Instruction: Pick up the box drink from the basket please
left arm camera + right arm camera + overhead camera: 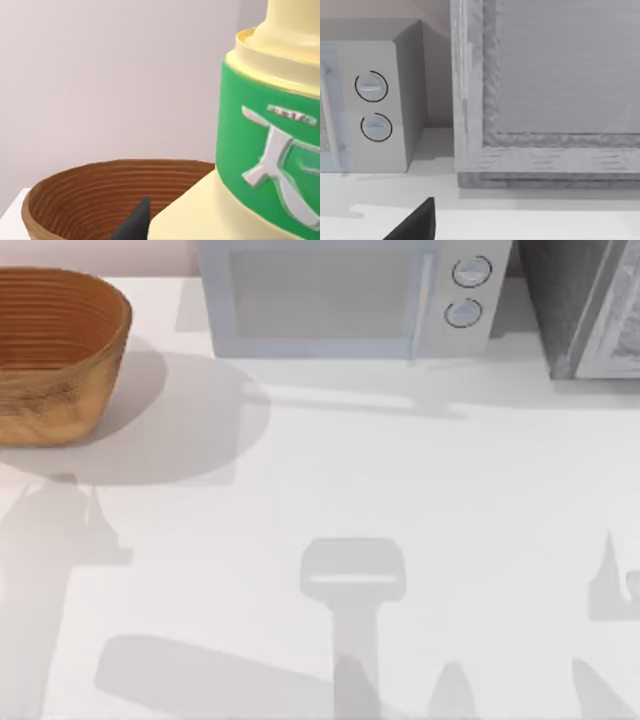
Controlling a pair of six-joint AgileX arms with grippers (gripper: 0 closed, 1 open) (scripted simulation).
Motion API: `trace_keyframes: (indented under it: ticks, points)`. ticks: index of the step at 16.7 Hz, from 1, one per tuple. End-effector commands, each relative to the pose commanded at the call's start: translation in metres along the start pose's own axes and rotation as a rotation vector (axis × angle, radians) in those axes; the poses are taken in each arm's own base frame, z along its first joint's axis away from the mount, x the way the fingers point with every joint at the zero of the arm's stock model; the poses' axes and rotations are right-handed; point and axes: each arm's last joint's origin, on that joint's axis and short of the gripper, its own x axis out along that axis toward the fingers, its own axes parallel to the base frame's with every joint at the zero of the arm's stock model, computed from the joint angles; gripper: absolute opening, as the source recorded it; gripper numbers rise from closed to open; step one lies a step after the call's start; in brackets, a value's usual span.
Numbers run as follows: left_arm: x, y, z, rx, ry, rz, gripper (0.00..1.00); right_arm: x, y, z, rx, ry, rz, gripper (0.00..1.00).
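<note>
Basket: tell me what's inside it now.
From the top view the basket shows bare ribbed wall inside; its left part is cut off by the picture's edge. In the left wrist view the box drink is raised, close to the camera, covering part of the bowl.

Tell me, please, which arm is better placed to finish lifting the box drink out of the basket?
Left. Its wrist view has the box drink close up, above the basket, apparently in its grasp. The right wrist view faces the microwave, far from the basket.
</note>
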Motion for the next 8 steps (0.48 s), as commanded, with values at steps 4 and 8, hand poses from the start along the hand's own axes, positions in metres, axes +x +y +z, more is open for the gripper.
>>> trace_keyframes:
  ticks: [4,8]
  points:
    - [-0.020,-0.002,-0.049,0.001,0.026,0.002,0.00,0.000,0.000,0.000,0.000,0.000,0.000,1.00]
    - [-0.022,-0.003,-0.071,0.001,0.053,0.004,0.00,0.000,0.000,0.000,0.000,0.000,0.000,1.00]
